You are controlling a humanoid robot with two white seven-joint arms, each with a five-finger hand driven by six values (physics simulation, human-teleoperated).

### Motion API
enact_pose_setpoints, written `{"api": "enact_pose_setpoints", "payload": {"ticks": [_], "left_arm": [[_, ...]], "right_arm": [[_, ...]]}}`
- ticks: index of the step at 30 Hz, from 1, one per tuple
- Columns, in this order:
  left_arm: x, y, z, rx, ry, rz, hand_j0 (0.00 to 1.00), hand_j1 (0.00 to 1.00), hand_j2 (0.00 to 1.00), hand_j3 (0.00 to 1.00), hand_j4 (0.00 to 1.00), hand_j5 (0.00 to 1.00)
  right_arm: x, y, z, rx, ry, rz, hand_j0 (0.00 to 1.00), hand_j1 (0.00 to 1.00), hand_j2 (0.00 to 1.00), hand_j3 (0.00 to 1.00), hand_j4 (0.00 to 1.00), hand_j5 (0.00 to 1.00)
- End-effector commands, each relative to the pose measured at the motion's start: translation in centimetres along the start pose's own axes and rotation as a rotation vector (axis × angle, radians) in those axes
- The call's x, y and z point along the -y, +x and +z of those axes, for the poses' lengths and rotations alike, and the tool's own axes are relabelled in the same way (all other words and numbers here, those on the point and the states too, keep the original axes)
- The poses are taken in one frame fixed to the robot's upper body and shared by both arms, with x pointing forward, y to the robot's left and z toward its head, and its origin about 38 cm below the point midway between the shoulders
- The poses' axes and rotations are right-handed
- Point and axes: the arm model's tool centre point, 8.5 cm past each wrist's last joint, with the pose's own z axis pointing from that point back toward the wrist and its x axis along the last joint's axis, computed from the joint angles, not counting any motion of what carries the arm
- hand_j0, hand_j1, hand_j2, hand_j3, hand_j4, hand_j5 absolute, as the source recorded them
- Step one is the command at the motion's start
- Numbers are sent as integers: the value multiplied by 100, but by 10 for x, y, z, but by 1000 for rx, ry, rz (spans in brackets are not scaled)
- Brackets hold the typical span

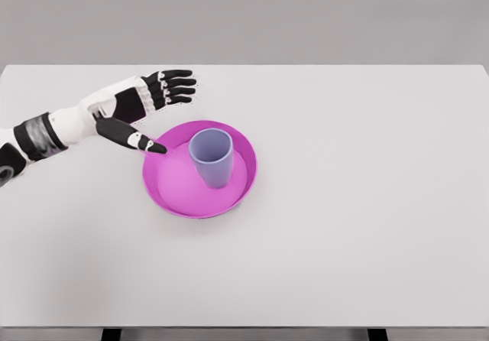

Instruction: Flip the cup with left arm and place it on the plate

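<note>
Head view: the white table (367, 226) lies bare right out to its edges around the magenta plate (170, 192), left of centre. The lavender cup (212, 157) stands upright on the plate, mouth up. The left hand (149, 108) hovers at the plate's upper left, fingers spread wide, holding nothing; its thumb tip seems to reach the rim.

I see a white table (344, 241) filling most of my view, spreading well beyond the hand to its right and below. Behind it stands a plain grey backdrop (306, 12), possibly a wall. Dark supports (376, 334) show at the near edge.
</note>
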Motion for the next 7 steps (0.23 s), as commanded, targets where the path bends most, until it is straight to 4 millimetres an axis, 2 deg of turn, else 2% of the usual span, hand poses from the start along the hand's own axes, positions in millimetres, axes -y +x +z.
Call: {"api": "enact_pose_setpoints", "payload": {"ticks": [1,3,7], "left_arm": [[-14,52,35,26,27,-144,100,100,100,100,100,100],[-16,56,48,-34,20,-221,100,100,100,100,100,100],[-14,49,50,-45,22,-212,100,100,100,100,100,100]], "right_arm": [[0,0,0,0,0,0,100,100,100,100,100,100],[0,0,0,0,0,0,100,100,100,100,100,100],[0,0,0,0,0,0,100,100,100,100,100,100]]}}
